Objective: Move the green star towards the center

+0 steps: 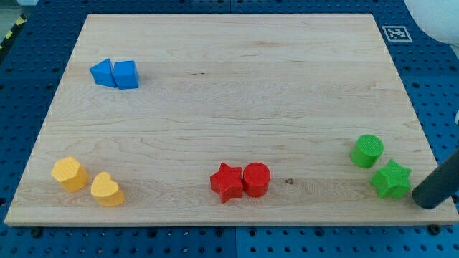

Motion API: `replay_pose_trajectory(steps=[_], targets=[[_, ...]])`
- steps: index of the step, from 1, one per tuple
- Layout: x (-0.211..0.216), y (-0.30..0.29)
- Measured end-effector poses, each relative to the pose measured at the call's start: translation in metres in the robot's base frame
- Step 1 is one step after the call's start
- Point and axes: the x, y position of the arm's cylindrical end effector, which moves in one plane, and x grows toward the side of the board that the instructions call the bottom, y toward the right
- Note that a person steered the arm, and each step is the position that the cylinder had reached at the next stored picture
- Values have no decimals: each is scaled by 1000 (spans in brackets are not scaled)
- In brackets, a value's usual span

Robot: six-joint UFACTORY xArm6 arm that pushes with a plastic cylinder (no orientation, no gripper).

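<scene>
The green star (391, 179) lies near the board's bottom right corner. A green cylinder (367, 151) stands just above and left of it. My tip (427, 203) is at the view's right edge, just right of and slightly below the green star, close to it; I cannot tell if they touch. Only the lower part of the dark rod shows.
A red star (227, 182) and a red cylinder (256, 179) touch at bottom centre. Two yellow blocks (69, 173) (106, 189) sit at bottom left. Two blue blocks (102, 72) (125, 74) sit at upper left. The board's right edge (423, 136) is near the tip.
</scene>
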Motion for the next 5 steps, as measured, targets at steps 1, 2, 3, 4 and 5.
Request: replay_pose_trajectory(steps=[1,2,3,4,5], targets=[[0,-2],[-4,-7],[-18,-27],[-22,-55],[-31,-86]])
